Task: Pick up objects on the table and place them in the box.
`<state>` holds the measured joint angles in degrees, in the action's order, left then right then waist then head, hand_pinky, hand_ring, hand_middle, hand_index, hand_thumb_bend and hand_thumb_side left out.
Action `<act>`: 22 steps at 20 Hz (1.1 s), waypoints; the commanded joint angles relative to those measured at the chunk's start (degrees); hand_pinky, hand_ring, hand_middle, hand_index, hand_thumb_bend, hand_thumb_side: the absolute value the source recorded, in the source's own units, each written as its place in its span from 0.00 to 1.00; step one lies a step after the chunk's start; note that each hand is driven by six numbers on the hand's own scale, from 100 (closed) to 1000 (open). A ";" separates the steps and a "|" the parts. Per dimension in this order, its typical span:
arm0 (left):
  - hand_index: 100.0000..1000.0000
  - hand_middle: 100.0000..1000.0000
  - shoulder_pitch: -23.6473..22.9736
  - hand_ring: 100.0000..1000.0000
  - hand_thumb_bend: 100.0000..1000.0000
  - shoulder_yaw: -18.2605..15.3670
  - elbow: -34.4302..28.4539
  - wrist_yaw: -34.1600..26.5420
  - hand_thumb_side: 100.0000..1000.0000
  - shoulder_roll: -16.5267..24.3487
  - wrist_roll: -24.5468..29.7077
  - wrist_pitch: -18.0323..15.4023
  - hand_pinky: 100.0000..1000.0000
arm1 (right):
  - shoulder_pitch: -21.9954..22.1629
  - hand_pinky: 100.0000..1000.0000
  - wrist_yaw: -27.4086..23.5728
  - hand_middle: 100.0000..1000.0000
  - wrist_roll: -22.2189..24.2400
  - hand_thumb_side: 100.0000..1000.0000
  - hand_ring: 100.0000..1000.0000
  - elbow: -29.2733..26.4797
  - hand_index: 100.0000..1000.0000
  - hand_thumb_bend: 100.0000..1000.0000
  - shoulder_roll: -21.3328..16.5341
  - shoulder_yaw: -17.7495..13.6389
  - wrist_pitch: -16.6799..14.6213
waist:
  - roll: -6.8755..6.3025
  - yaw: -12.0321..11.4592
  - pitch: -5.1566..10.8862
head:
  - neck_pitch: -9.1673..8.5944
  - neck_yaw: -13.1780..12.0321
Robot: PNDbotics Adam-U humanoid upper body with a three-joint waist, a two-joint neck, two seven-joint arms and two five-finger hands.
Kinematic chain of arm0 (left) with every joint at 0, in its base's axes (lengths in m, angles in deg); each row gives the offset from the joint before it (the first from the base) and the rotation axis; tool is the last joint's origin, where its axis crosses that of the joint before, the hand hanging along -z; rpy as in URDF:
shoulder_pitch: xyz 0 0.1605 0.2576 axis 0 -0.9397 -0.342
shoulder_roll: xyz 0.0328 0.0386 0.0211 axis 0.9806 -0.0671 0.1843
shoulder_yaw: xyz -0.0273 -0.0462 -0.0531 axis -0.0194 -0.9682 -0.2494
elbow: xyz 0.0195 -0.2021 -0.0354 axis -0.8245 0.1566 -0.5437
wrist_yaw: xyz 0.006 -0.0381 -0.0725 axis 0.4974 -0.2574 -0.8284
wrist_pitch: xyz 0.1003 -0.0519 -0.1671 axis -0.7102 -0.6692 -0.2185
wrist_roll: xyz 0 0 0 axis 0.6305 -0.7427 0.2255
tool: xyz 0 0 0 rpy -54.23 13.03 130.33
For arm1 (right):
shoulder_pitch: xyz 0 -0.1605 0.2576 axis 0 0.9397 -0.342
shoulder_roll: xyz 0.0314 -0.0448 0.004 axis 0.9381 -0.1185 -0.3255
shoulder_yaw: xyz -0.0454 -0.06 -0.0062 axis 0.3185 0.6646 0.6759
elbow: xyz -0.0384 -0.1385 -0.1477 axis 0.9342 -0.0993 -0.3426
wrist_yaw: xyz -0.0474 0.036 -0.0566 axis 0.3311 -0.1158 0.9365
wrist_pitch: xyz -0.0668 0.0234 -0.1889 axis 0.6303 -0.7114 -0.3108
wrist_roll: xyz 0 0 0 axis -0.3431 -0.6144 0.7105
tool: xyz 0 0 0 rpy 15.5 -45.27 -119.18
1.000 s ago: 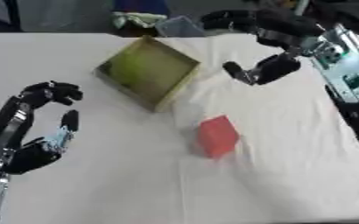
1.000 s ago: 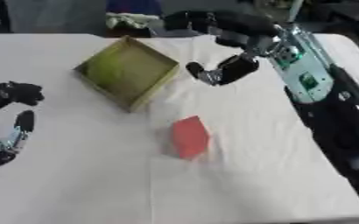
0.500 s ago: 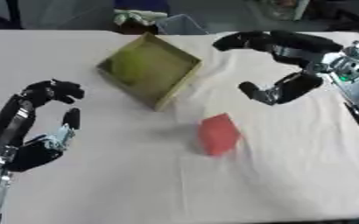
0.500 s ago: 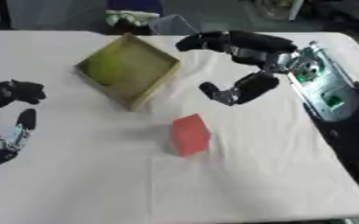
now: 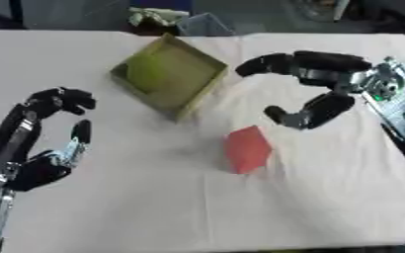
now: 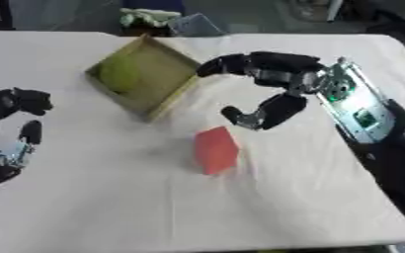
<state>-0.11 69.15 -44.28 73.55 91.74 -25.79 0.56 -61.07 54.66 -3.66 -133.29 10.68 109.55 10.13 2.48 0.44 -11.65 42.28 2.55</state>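
Red block (image 5: 247,148) on table, just below-left of spread R hand (image 5: 320,81), apart

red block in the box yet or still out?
Out. The red block lies on the tablecloth, outside the box, below the open right hand.

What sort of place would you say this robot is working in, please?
Probably a lab or test workspace: a table under a white cloth carries only a green box with a round green object in it and a red block, with clutter past its far edge.
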 commanded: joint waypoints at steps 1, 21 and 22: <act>0.73 0.59 0.54 0.79 0.00 -0.27 -0.85 -0.31 0.53 1.27 0.24 -0.16 0.64 | -0.81 0.99 1.07 0.96 5.77 0.50 1.00 0.41 1.00 0.00 -0.86 0.29 -5.94 | -0.10 0.02 0.89 | 0.22 -0.18; 0.73 0.59 0.38 0.79 0.00 -0.22 -0.67 -0.29 0.53 1.46 0.58 -0.36 0.64 | -0.17 0.99 2.55 0.95 9.04 0.73 1.00 1.74 1.00 0.00 -1.41 5.34 -9.05 | 0.14 0.18 0.97 | 0.72 -0.28; 0.73 0.59 0.36 0.79 0.00 -0.21 -0.65 -0.29 0.53 1.46 0.60 -0.36 0.64 | -0.12 0.99 2.45 0.95 9.33 0.75 1.00 1.72 1.00 0.00 -1.45 5.65 -9.11 | 0.16 0.19 0.98 | 0.74 -0.32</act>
<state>-0.15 69.15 -44.26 73.54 91.76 -25.36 0.21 -60.52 57.51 -3.67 -131.04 10.72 115.38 10.11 2.64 0.52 -11.64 42.79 2.39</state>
